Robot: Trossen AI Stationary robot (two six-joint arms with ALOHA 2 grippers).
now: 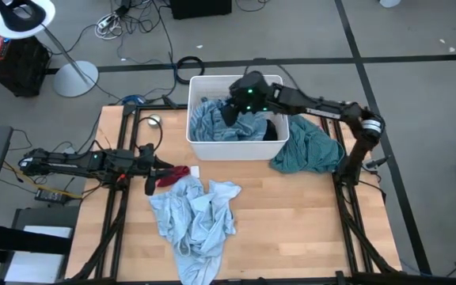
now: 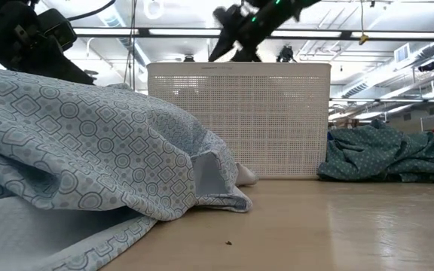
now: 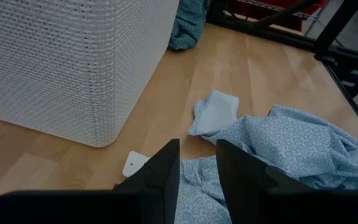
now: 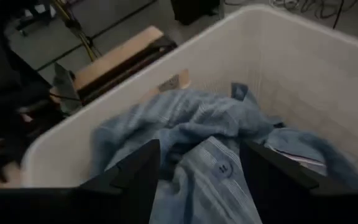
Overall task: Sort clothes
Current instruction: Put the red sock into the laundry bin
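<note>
- Looking near first, we see a pale blue patterned garment [image 1: 192, 222] heaped on the worktop [image 1: 291, 222].
- Our left gripper [image 3: 192, 168] hovers just beside it, fingers slightly spread, empty.
- A teal garment [image 1: 307, 150] lies beside the white bin [image 1: 200, 146].
- Farther back, our right gripper [image 4: 197, 168] hangs over blue clothes [image 4: 185, 134] in the bin, fingers spread wide.

arms: dark, jointed | right pincer [image 1: 246, 96]: green lights | fingers: black
</note>
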